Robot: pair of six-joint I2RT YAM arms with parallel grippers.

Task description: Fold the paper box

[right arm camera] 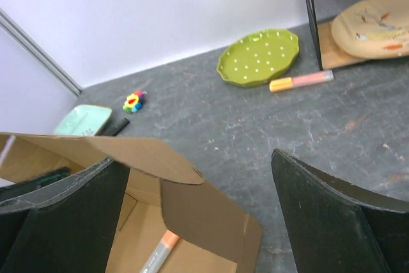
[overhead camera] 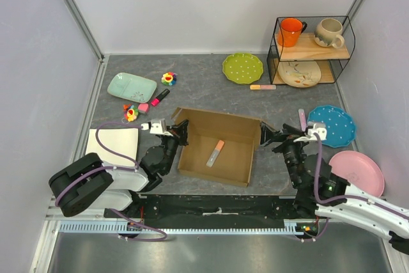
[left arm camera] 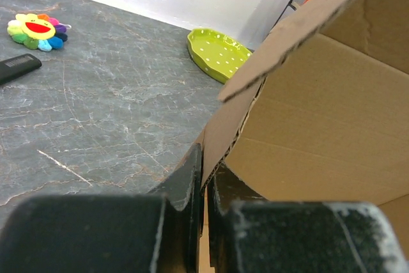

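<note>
The brown cardboard paper box (overhead camera: pixel 231 131) stands open in the middle of the table, walls up, with a grey and orange marker (overhead camera: pixel 215 153) lying inside. My left gripper (overhead camera: pixel 181 133) is at the box's left wall. In the left wrist view the gripper (left arm camera: pixel 204 177) is shut on the edge of that cardboard wall (left arm camera: pixel 319 126). My right gripper (overhead camera: pixel 268 137) is at the box's right side. In the right wrist view it (right arm camera: pixel 198 183) is open wide, with the box's right flap (right arm camera: pixel 192 215) and the marker (right arm camera: pixel 160 254) below and between its fingers.
A white board (overhead camera: pixel 114 145) lies at the left. A mint tray (overhead camera: pixel 131 86), flower toys (overhead camera: pixel 169 78) and a marker (overhead camera: pixel 160 97) lie at the back left. A green plate (overhead camera: pixel 243 68) and a wire shelf (overhead camera: pixel 311 49) stand behind; blue (overhead camera: pixel 332 126) and pink (overhead camera: pixel 356 172) plates lie at the right.
</note>
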